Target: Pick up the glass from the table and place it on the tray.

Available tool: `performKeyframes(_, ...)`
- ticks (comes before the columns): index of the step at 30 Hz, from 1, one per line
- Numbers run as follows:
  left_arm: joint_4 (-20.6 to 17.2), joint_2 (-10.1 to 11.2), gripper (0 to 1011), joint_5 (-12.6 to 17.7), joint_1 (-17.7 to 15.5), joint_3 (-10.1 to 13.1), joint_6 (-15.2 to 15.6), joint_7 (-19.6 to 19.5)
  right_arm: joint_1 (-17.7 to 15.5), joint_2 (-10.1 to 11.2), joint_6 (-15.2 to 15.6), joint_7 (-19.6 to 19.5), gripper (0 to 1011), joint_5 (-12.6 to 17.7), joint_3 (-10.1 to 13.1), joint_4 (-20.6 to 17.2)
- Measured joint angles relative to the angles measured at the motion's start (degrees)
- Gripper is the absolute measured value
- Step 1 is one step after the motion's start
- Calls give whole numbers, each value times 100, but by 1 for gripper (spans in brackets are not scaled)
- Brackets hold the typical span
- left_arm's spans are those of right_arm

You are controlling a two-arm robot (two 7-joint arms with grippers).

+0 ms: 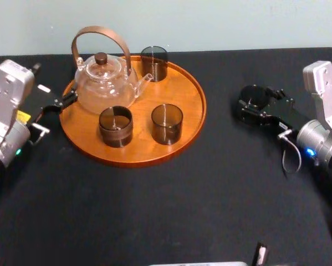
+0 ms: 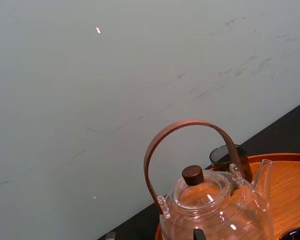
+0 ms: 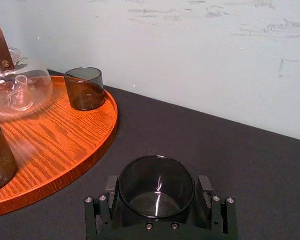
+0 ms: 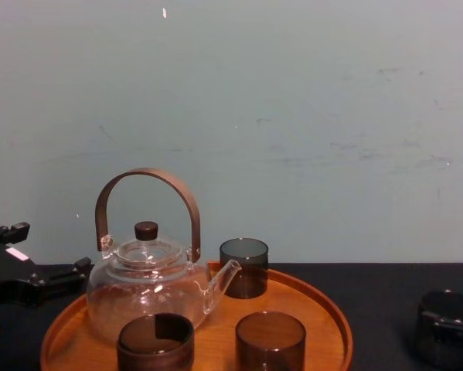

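Observation:
A dark smoky glass [image 1: 254,96] stands upright on the black table [image 1: 182,210], to the right of the round wooden tray [image 1: 179,88]. My right gripper [image 1: 248,106] is open, one finger on each side of that glass. The right wrist view has the glass [image 3: 156,184] between the two fingers [image 3: 111,186] with slim gaps, and the tray rim [image 3: 102,145] a short way off. From the chest view the glass [image 4: 444,323] is at the lower right. My left gripper [image 1: 54,115] rests open at the tray's left edge, holding nothing.
On the tray stand a glass teapot [image 1: 102,83] with a brown arched handle and three dark glasses [image 1: 154,62] [image 1: 167,123] [image 1: 116,126]. A bare patch of wood [image 1: 182,94] lies on the tray's right side. A pale wall runs behind the table.

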Motion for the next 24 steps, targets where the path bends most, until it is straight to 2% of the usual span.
performKeyframes(6, 0, 0, 1001, 0, 0, 0, 0, 0, -9, 2, 7, -6, 997, 1, 4, -15)
performKeyframes(12, 0, 0, 1001, 0, 0, 0, 0, 0, -17, 5, 13, -12, 902, 4, 8, -27)
performKeyframes(24, 0, 0, 1001, 0, 0, 0, 0, 0, -23, 6, 22, -17, 900, 9, 13, -35)
